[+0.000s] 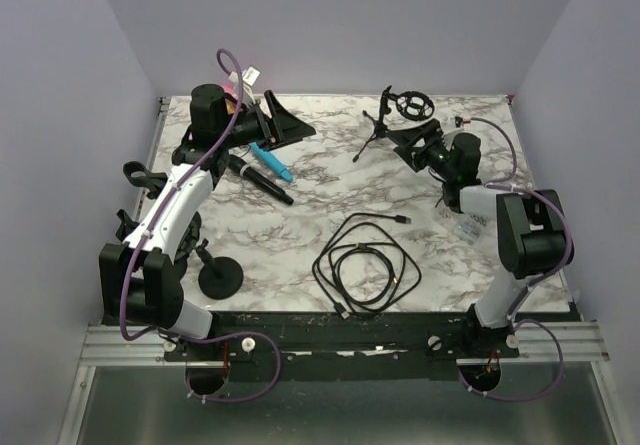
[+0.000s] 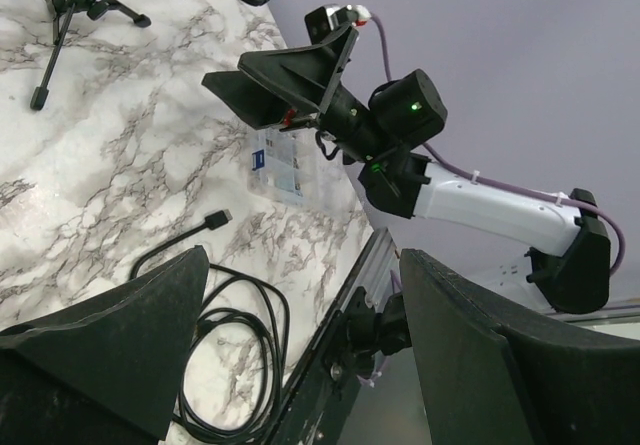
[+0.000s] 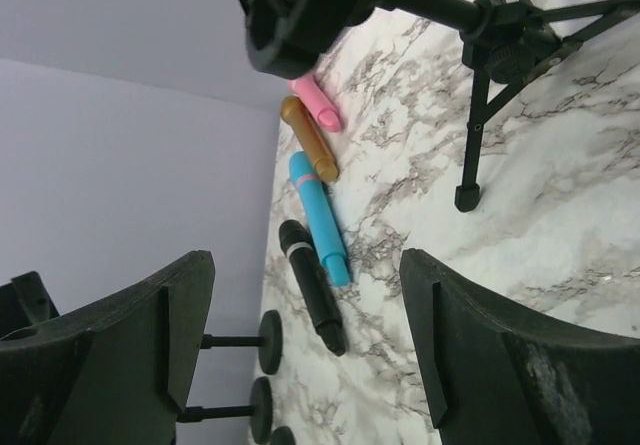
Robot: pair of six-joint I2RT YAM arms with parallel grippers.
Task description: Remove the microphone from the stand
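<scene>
The small black tripod stand [image 1: 378,130] is at the back of the table, and its ring mount [image 1: 410,103] holds nothing that I can see. A black microphone [image 1: 262,180] lies flat on the marble at the left, beside a blue one [image 1: 272,162]. The right wrist view shows the tripod [image 3: 480,95], the ring mount [image 3: 290,15], the black microphone [image 3: 312,287] and the blue one [image 3: 320,220]. My right gripper [image 1: 410,143] [image 3: 307,260] is open just right of the stand, holding nothing. My left gripper [image 1: 290,125] [image 2: 305,260] is open and empty above the back left.
Gold [image 3: 308,137] and pink [image 3: 318,105] microphones lie behind the blue one. A coiled black cable [image 1: 365,265] lies front centre. A round-based stand [image 1: 220,278] is at the front left, with more disc bases [image 3: 268,342] along the left edge. A small labelled packet [image 1: 468,227] lies under the right arm.
</scene>
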